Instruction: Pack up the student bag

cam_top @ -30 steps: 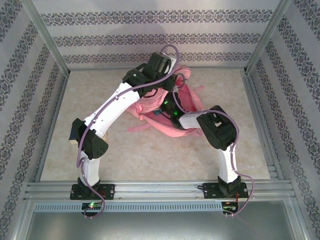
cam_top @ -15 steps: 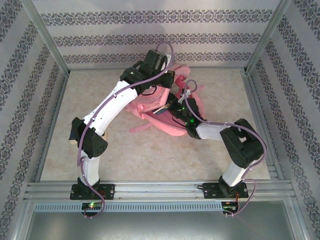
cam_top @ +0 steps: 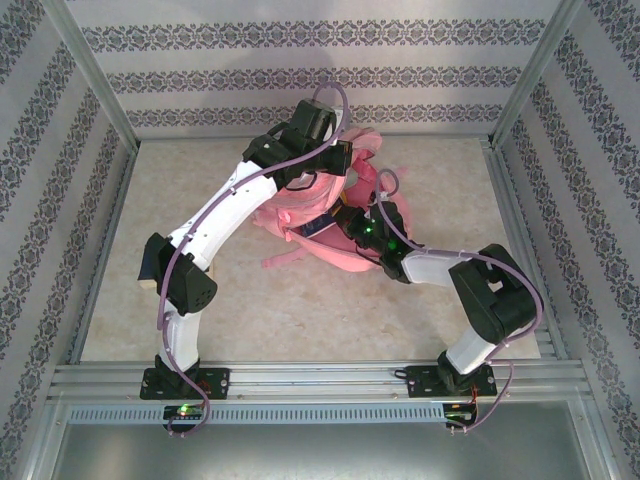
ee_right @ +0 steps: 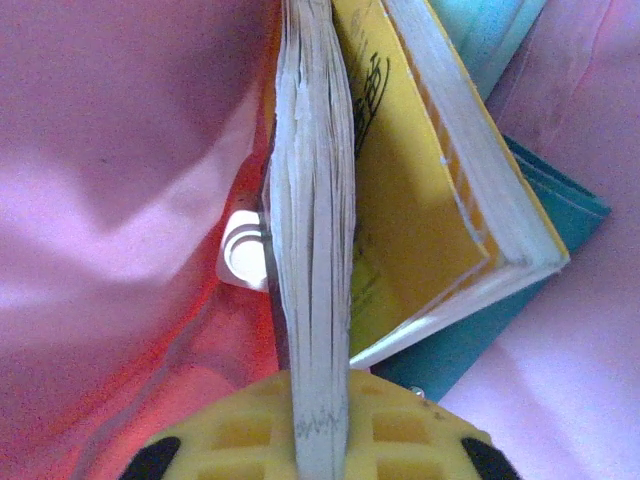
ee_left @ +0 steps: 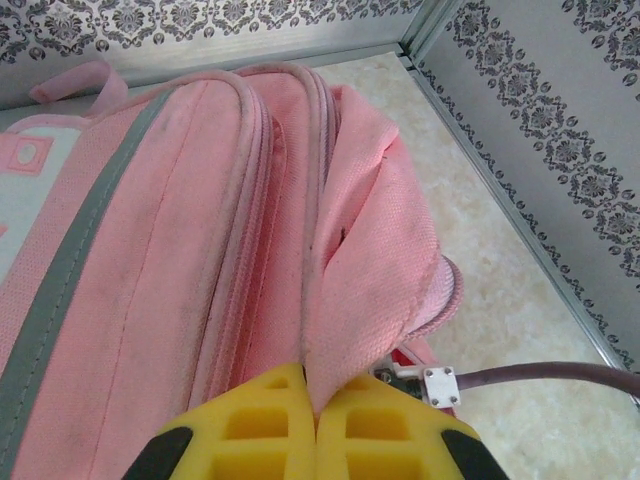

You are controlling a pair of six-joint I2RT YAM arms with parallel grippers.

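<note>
- Top view: the student bag (cam_top: 300, 215) lies on the worktop (cam_top: 280, 310), in its far half and about midway between the left and right edges. Both arms reach over it. The left claw (cam_top: 335, 172) is at the bag's far side and the right claw (cam_top: 352, 222) is down at its near side (too small here to judge how either is set).
- Left wrist view: the left claw (ee_left: 313, 412) is pressed together on a fold of pink fabric at the bag's (ee_left: 170, 260) opening edge, lifting that flap beside the zip seams. I read this as holding the mouth open.
- Right wrist view: the right claw (ee_right: 320, 425) pinches the white page block of a closed book, which stands beside a yellow-covered one. A teal cover (ee_right: 480, 340) lies beneath it and pink lining (ee_right: 120, 150) surrounds both, so the book looks to be inside the bag already.
- Step in hand, as I judge it: a book is being loaded into the main compartment while the other arm holds the opening.
- Next move: it calls for seating the book flat against the yellow one. The claw should then let go of the pages cleanly and back straight out without dragging them or the lining. The left claw should keep the flap lifted until then.
</note>
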